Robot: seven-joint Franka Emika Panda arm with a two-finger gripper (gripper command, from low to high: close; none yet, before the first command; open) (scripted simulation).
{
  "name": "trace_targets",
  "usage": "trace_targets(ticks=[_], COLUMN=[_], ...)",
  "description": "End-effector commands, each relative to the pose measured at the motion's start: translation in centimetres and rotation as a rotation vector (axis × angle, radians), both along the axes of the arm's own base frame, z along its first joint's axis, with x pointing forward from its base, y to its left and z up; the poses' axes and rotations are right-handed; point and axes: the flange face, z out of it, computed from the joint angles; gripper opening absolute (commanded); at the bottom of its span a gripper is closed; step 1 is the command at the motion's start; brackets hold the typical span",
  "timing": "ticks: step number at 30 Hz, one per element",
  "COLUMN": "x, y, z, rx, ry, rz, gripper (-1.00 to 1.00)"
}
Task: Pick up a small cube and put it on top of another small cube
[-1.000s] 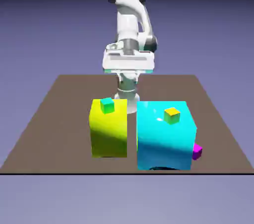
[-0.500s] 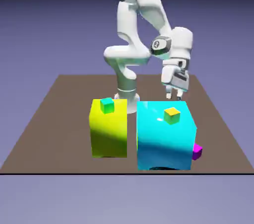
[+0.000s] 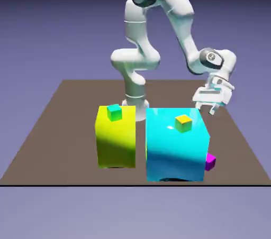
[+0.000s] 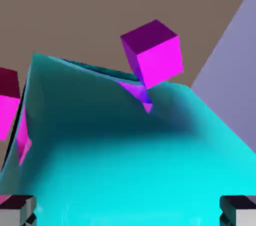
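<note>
A tiny magenta cube [image 3: 210, 162] sits on the table at the cyan block's lower right side, partly hidden by the block. In the hand view the magenta cube [image 4: 152, 52] appears beyond the cyan block's edge, well ahead of the fingertips. My gripper [image 3: 208, 109] hangs above the cyan block's [image 3: 174, 145] back right corner, higher than the magenta cube. The gripper [image 4: 128, 215] is open, with only the cyan surface [image 4: 125, 170] between the fingers. A tiny yellow cube [image 3: 183, 122] rests on the cyan block, and a tiny green cube [image 3: 114, 111] on the yellow block [image 3: 115, 137].
A second magenta shape [image 4: 7, 102] is cut off at the hand view's left edge, beside the cyan block. The two big blocks stand side by side near the brown table's [image 3: 63, 127] front edge. The robot's base [image 3: 135, 100] rises behind them.
The arm has swung toward the exterior view's right and stretched out. The gripper went from behind the cyan block's top to its back right corner. No cube has moved.
</note>
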Motion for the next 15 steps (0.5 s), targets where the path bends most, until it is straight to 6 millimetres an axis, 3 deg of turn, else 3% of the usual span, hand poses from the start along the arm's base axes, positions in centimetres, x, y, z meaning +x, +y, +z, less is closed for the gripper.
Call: trace_targets(ticks=[1, 3, 8, 15], x=[-0.5, -1.9, -3.7, -4.1], y=[-0.3, -0.4, -3.3, -7.5], z=[-0.8, -2.0, -5.2, -8.9], rx=[-0.058, -0.162, -0.376, -0.445], ry=[0.016, 0.04, 0.108, 0.093], rz=[0.044, 0.145, 0.334, 0.506], gripper=[0.0, 0.0, 0.0, 0.0])
